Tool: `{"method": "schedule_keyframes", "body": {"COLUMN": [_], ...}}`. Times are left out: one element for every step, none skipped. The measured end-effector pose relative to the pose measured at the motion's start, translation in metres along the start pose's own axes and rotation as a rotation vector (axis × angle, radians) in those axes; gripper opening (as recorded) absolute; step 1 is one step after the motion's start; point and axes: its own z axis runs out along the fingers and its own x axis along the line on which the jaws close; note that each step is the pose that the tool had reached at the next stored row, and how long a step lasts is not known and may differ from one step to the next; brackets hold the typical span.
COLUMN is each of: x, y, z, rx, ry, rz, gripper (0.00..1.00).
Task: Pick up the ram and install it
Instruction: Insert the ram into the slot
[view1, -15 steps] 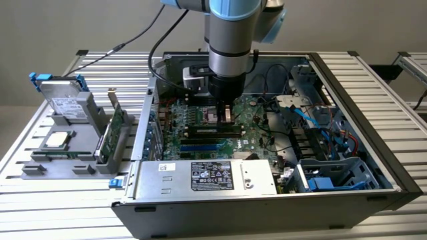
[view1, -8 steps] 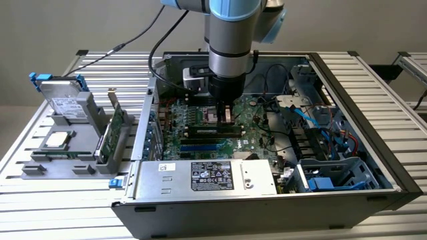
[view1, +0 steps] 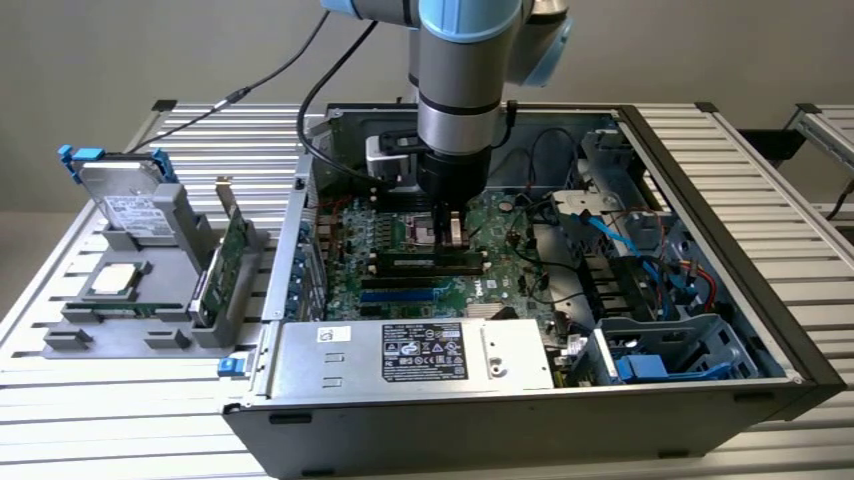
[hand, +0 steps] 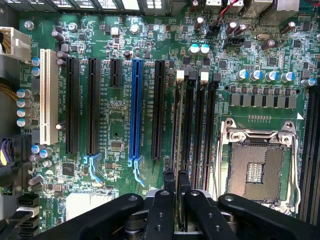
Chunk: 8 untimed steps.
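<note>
While I am hanging over the motherboard (hand: 120, 125), the ram (hand: 178, 125) is sitting directly between my jaws, at the centre of the clock rather than off at any hour. I am seeing it edge-on in the wrist view: a thin, narrow strip, greenish-grey along its upper edge, its chips not readable from this angle. Its long axis is running in line with the black memory slots (hand: 202, 125), which on the exterior view's clock face are lying nine to three. It is appearing to stand over, or in the mouth of, the slot nearest the blue slot (hand: 136, 110); whether it is touching that slot I cannot tell.

My gripper (hand: 176, 181) is closed almost fully, the fingers (hand: 168, 187) pinching the strip with only its thickness between them. I am judging this a hold on the ram and on nothing else.

The processor socket (hand: 257, 167) is lying uncovered just beyond the slots, on the side away from the blue slot. In the exterior view I am reaching down inside the case (view1: 747, 200). The power supply (view1: 414, 355) is lying at six o'clock from me. The parts tray (view1: 80, 335), carrying the expansion card (view1: 230, 255), is standing well apart at nine o'clock.
</note>
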Motion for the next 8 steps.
{"method": "schedule_keyframes", "body": {"x": [0.0,-0.0002,-0.0002,-0.0003,-0.0004,-0.0005,-0.0005,-0.0005], "y": [0.0,0.0,-0.0001,-0.0001,-0.0002,-0.0002,-0.0002,-0.0003], "z": [0.0,0.0001,0.0001,0.0001,0.0001,0.0,0.0,0.0], "rx": [0.0,0.0001,0.0001,0.0,0.0,-0.0001,0.0,0.0], "ry": [0.0,-0.0002,-0.0002,-0.0001,-0.0001,0.0,0.0,0.0], "rz": [0.0,0.0,0.0,0.0,0.0,0.0,0.0,0.0], "gripper": [0.13,0.13,0.13,0.13,0.13,0.13,0.13,0.13]}}
